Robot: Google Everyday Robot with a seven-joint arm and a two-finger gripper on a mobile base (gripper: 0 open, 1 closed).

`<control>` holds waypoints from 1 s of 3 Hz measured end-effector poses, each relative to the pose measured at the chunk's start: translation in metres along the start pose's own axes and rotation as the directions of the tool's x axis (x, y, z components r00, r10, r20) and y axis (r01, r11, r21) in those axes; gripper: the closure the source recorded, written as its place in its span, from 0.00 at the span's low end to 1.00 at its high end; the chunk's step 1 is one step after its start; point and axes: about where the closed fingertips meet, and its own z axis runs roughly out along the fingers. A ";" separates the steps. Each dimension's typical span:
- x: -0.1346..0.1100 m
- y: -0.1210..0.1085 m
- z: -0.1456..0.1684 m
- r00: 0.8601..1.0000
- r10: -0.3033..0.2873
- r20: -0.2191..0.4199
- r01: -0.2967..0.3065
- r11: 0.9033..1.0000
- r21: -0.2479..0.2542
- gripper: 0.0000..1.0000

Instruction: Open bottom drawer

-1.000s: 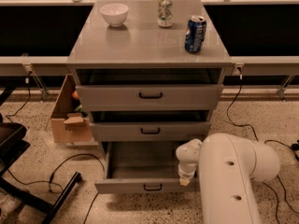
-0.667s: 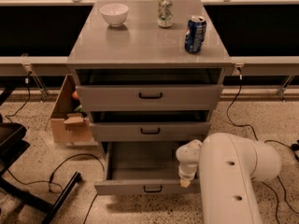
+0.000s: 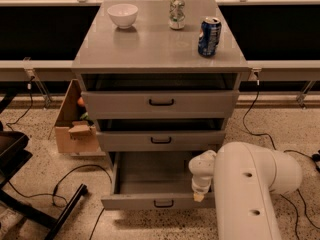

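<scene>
The bottom drawer [image 3: 135, 202] is the lowest of three grey drawers and stands pulled well out of the cabinet. Its plain grey tray [image 3: 150, 176] is bare inside, and a small black bar handle [image 3: 163, 203] sits mid-front. My white arm [image 3: 250, 184] comes in from the lower right. The gripper [image 3: 199, 196] hangs at the end of the white wrist, at the right end of the drawer's front edge and to the right of the handle. Only a small pale tip of it shows.
On the cabinet top [image 3: 150, 49] stand a white bowl [image 3: 122, 15], a silver can [image 3: 176, 12] and a blue can [image 3: 209, 36]. The top drawer [image 3: 161, 103] and middle drawer [image 3: 161, 140] stand slightly out. A cardboard box [image 3: 72, 126], cables and a black chair base [image 3: 30, 204] lie left.
</scene>
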 end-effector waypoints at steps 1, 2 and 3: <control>0.000 0.000 0.000 1.000 0.000 0.000 0.000 1.000 0.000 0.30; 0.000 0.000 0.000 1.000 0.000 0.000 0.000 1.000 0.000 0.01; 0.001 0.004 0.005 1.000 -0.002 0.005 0.002 1.000 -0.010 0.00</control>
